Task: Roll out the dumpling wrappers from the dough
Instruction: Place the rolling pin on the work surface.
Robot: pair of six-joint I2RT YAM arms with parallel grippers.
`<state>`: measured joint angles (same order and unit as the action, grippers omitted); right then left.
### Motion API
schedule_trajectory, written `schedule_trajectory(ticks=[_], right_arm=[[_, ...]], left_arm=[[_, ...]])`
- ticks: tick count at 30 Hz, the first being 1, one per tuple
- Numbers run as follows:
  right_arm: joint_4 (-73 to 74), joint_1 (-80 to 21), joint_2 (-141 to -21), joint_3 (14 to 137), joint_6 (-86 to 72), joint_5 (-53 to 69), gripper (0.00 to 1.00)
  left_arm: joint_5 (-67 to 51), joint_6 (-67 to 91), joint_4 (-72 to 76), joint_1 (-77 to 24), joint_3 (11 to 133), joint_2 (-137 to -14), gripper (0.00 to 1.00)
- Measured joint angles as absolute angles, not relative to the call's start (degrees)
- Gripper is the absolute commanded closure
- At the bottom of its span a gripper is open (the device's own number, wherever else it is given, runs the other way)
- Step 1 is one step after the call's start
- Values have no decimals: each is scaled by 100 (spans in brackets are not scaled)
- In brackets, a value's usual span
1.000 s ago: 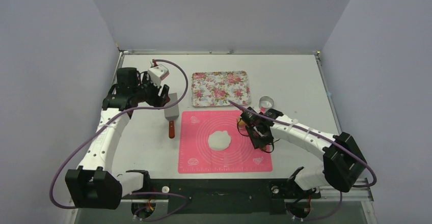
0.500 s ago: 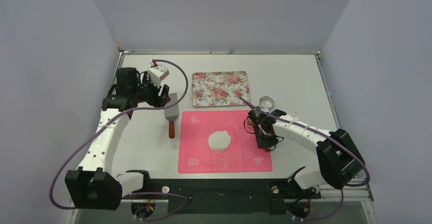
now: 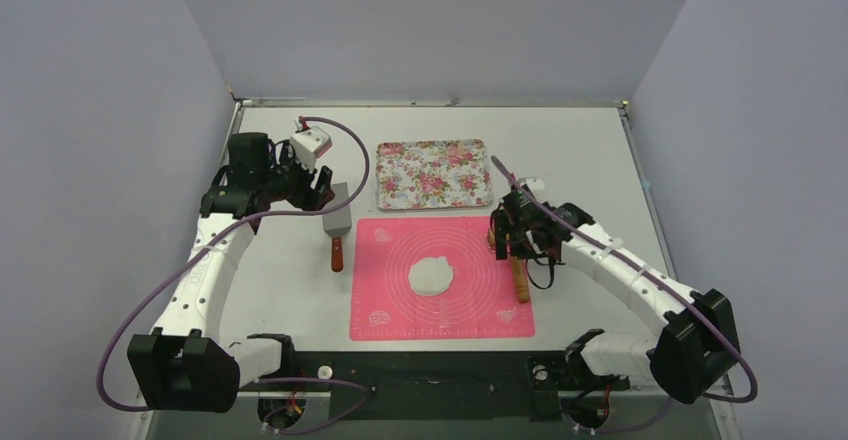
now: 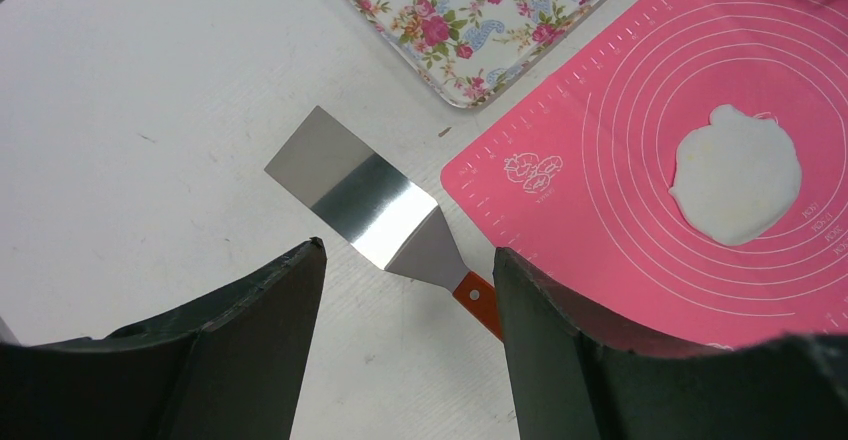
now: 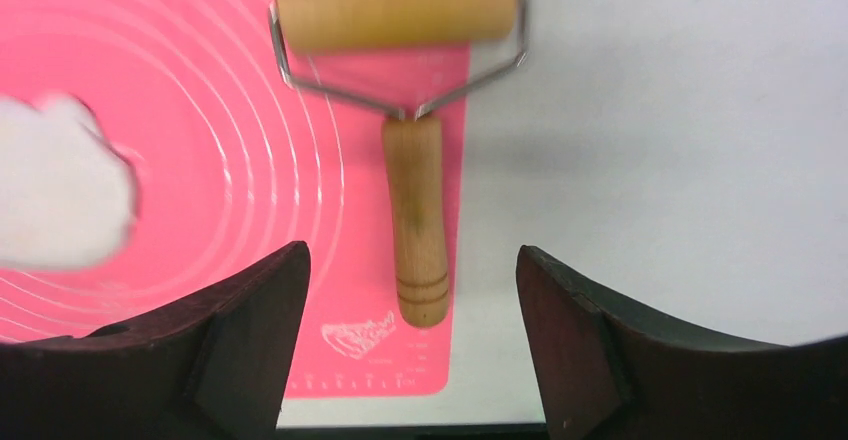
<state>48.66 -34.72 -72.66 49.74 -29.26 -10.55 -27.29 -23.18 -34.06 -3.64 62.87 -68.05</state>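
Note:
The dough (image 3: 431, 276) is a flattened white lump, roughly round, in the middle of the pink mat (image 3: 390, 310). It also shows in the left wrist view (image 4: 738, 172) and, blurred, in the right wrist view (image 5: 60, 195). No cut round wrapper is in view. A wooden rolling pin (image 5: 417, 210) lies on the mat's right edge, and its handle (image 3: 519, 280) shows in the top view. My right gripper (image 3: 508, 238) hovers open above it (image 5: 410, 260), apart from it. My left gripper (image 3: 322, 192) is open and empty (image 4: 408, 252) above a metal spatula (image 4: 365, 200).
A flowered tray (image 3: 433, 173) lies behind the mat. The spatula (image 3: 337, 225) lies left of the mat, with its orange handle toward me. A small pale object (image 3: 530, 184) shows behind the right wrist, mostly hidden. Walls close in on three sides.
My right gripper has risen and drawn back toward the far side. The rolling pin now lies free on the mat's right edge. The left arm has not moved.

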Motion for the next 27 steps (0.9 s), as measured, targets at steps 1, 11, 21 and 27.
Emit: schedule_trajectory(ticks=[1,11,21,27], right_arm=[[4866,-3382,-7144,5186,-2923,-1122,30],[3227,-701,-7373,6018,-3063,-1081,46],[2757,-607,-9078,6108,-2985,-657,53],[2571,-609,-9636,6139,-2919,-458,57]], left_arm=[[-2731,-2318,-3406,-364,6287,-6805,39],[-2779,-2268,-3367,-364,6287,-6805,39],[-2775,-2191,-3312,-364,6283,-6886,39],[-2773,-2154,-3277,-364,6283,-6984,39]])
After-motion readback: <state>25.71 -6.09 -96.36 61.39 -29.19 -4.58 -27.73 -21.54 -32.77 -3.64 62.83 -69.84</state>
